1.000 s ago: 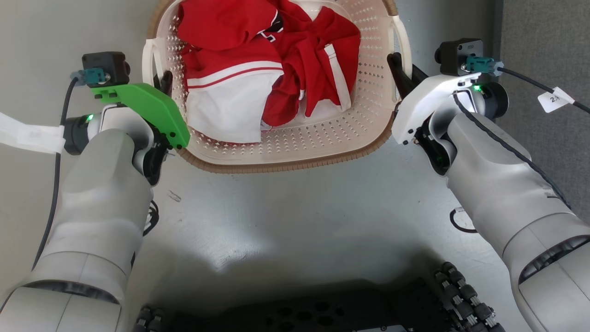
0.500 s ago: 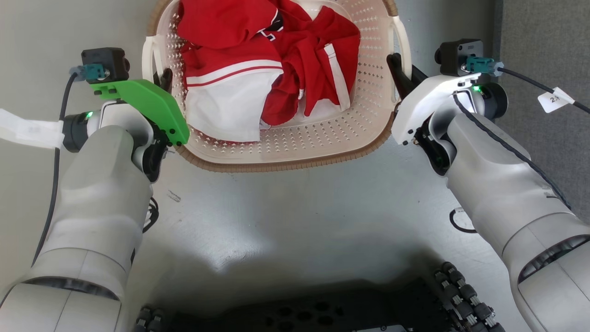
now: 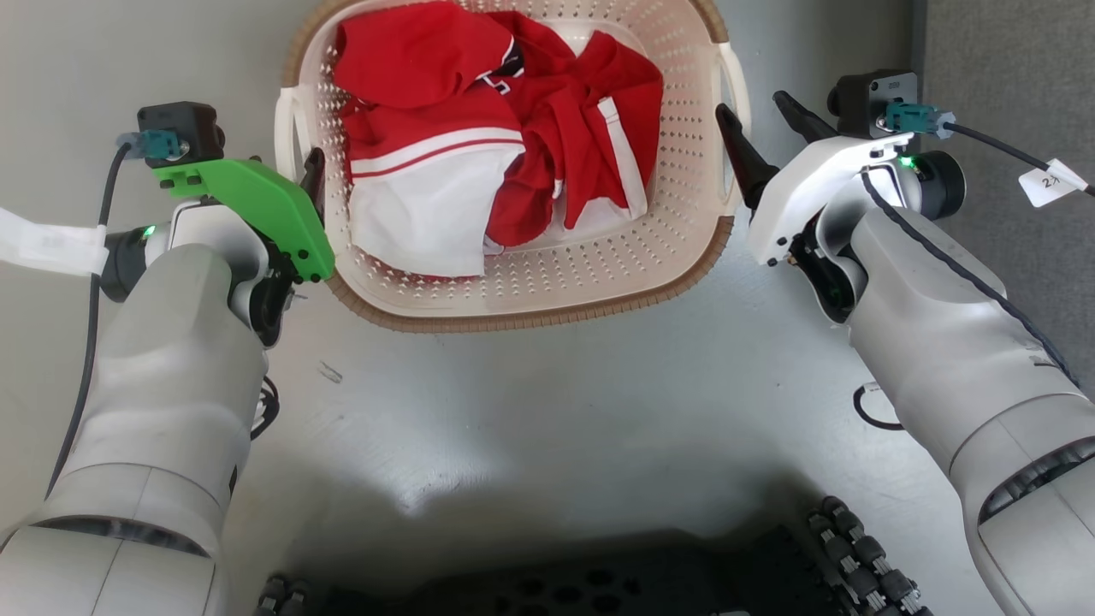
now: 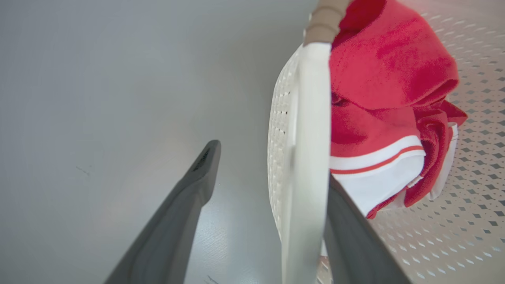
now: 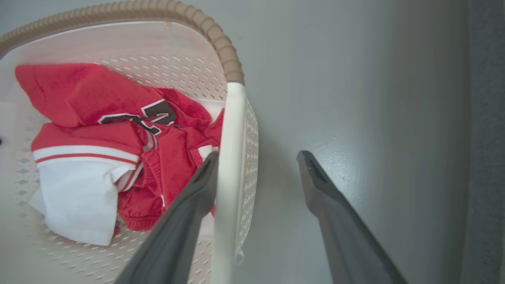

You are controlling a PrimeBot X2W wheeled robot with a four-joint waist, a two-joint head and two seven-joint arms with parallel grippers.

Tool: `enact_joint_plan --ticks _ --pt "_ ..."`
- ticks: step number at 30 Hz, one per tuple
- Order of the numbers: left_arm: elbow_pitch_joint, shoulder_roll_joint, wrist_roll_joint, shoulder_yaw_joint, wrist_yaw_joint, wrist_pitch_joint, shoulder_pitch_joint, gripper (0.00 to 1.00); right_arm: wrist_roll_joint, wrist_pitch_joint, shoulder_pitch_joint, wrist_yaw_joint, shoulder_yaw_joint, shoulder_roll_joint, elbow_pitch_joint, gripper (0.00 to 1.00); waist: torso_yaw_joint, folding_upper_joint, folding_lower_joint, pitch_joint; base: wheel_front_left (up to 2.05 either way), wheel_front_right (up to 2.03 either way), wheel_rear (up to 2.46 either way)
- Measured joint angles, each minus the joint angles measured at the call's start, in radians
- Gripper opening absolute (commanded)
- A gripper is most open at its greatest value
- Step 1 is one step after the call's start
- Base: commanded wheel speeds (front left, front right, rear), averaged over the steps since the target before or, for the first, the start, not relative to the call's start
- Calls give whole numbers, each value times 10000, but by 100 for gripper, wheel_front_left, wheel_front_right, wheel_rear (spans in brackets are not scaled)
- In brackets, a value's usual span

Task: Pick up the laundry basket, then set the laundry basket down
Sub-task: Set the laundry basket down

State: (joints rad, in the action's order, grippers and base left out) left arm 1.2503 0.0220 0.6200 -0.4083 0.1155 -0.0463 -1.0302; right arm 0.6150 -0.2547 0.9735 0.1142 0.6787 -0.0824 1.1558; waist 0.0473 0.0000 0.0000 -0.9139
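laundry basket (image 3: 530,282) sits on a pale grey floor (image 3: 556,411) just ahead of the robot's dark base (image 3: 599,582), between its two pale arms. the left gripper (image 4: 272,165) stands wide apart astride the basket's left handle (image 3: 285,128), one dark finger out over the floor, the other inside the basket behind the white bar; whether that inner finger touches the bar cannot be told. the right gripper (image 3: 750,104) is likewise spread, its fingers either side of the right handle (image 3: 741,85), the inner one just against the bar, the outer one well clear. neither clamps anything. a heap of red and white clothes (image 3: 479,128) fills most of the basket, with bare perforated bottom showing nearest the robot.

the head view takes in a green cover (image 3: 257,205) on the left wrist, which hides part of that gripper, and a white tag (image 3: 1052,181) on the right wrist's cable. the left wrist view shows both left fingers and the brown woven-look rim (image 4: 325,19) meeting the handle's top. the right wrist view picks out a black, white-edged numeral (image 5: 158,114) on the red cloth.

the floor is smooth, with a few small scuffs and a soft sheen near the base; beyond the right arm a darker grey strip (image 3: 1009,51), rough in texture, runs along its edge.
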Motion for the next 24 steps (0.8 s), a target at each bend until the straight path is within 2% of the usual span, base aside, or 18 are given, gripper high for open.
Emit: enact_joint_plan --ticks 7,14,18,24 --pt "-144 0 19 -13 44 -593 94 100 6 0 -247 2 -161 -25 -259 100 -11 0 0 398 0 0 0" --pt "-458 4 -215 -232 46 -1939 565 100 -94 0 -639 2 -598 -372 -1229 100 20 0 0 1201 0 0 0" --pt "-550 10 -328 -376 46 -1971 782 100 -198 0 -962 -15 -732 -462 -1461 100 24 0 0 1538 0 0 0" --pt "-790 13 -472 -466 44 -2044 1209 100 -270 0 -1611 -366 -1195 -552 -1975 100 31 1 0 2274 0 0 0"
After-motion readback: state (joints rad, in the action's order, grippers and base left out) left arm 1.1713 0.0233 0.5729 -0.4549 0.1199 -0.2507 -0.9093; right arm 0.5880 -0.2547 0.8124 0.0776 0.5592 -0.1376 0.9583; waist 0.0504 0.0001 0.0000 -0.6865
